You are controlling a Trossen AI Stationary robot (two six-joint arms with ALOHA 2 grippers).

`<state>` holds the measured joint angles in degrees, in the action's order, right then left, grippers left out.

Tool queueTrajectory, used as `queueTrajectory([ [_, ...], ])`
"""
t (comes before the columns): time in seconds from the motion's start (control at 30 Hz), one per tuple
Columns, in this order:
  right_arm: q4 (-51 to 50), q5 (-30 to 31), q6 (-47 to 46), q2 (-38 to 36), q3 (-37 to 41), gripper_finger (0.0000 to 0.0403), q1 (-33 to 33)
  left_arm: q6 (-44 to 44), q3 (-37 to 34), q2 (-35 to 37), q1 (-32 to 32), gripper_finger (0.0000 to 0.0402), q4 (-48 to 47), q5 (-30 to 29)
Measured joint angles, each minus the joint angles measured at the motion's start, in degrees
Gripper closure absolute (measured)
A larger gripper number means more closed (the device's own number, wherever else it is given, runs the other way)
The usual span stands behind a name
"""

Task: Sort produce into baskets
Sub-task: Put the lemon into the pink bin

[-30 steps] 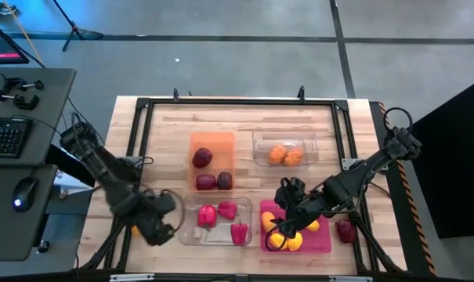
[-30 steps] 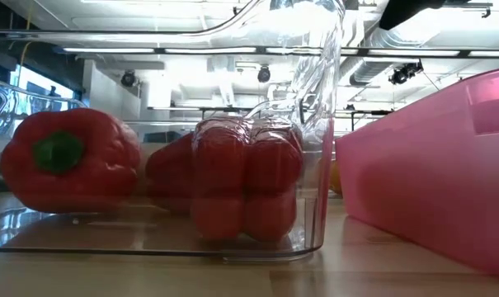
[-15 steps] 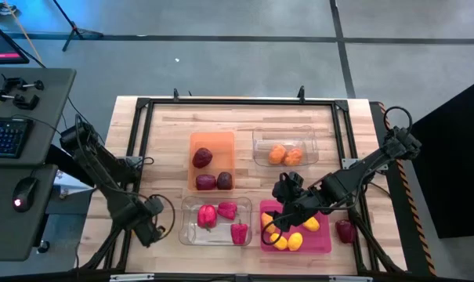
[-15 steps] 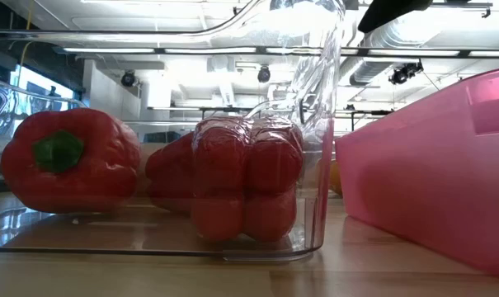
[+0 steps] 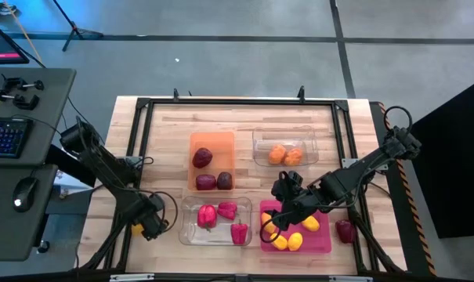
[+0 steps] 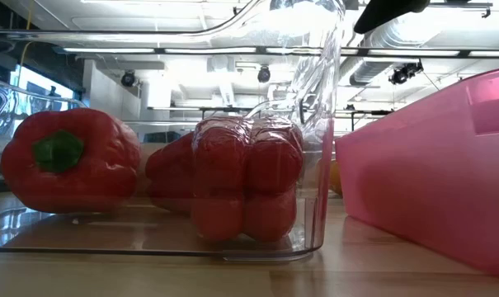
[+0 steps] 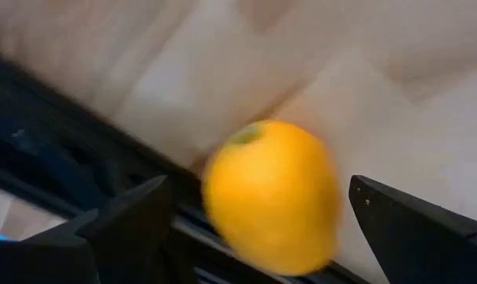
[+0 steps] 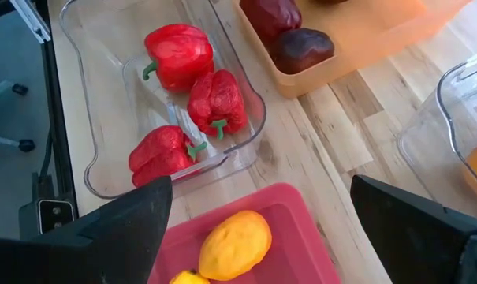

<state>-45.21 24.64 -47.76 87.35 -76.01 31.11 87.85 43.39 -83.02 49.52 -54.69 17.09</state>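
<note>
Left gripper low at table's left front edge, fingers spread either side of lemon; contact not clear, likely poised to grip, since this lemon lies outside any basket.

Clear basket holds three red peppers; orange basket holds maroon ones, sorted by kind.

Right gripper hovers over pink basket, fingers wide apart, empty; lemons lie below.

You still have stray pepper right of pink basket.

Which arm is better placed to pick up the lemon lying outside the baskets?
Left. The left gripper is open around the lemon near the table's left edge; the right gripper hovers over the pink basket.
</note>
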Motion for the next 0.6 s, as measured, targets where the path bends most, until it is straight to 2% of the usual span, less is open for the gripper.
queueTrajectory([
  [0.23,0.00,0.00,-0.12,0.00,0.00,0.0024,0.00,0.52,-1.88,0.00,0.00,0.0026,5.05,2.31],
  [0.37,0.00,0.02,-0.16,0.00,0.00,0.0024,0.02,2.74,-2.53,0.00,0.00,0.0044,8.86,2.37],
  [0.47,-0.02,0.02,-0.16,0.00,0.00,0.0024,0.04,3.59,-2.53,0.00,0.00,0.0083,10.03,3.06],
  [0.6,-0.02,0.02,-0.16,0.00,0.00,0.0024,0.04,3.56,-2.53,0.00,0.00,0.0169,10.84,3.38],
])
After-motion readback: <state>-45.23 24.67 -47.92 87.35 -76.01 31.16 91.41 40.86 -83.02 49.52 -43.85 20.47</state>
